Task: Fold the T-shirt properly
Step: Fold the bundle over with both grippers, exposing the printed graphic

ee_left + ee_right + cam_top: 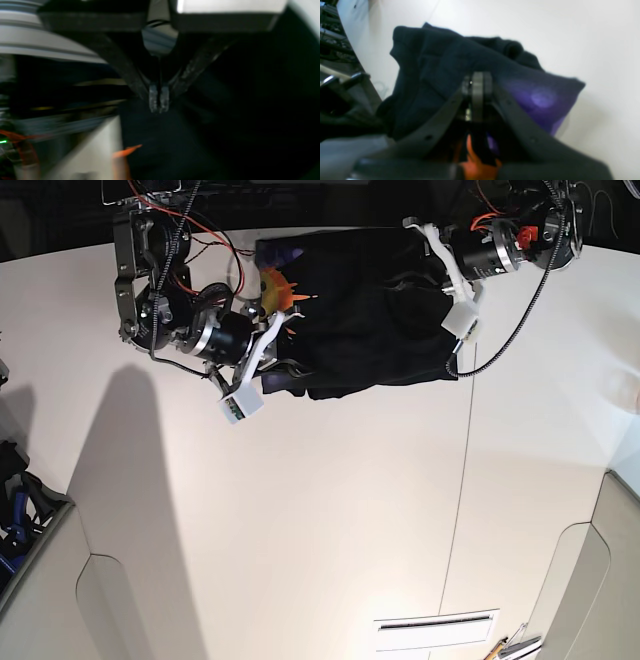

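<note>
Left wrist view: left gripper [159, 101] pinched together on black T-shirt [175, 140] cloth. Right wrist view: right gripper [477, 83] clamped on the shirt's fabric, purple print to its right. Base view: shirt bunched at the table's [330, 510] far edge, between both arms.

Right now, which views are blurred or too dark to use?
Left wrist: heavy motion smear, very dark; only the shut left gripper over the black T-shirt reads. Right wrist: soft focus, right gripper shut on cloth, white table bright. Base: sharp, evenly lit; a broad arm shadow on the table's left side.
</note>
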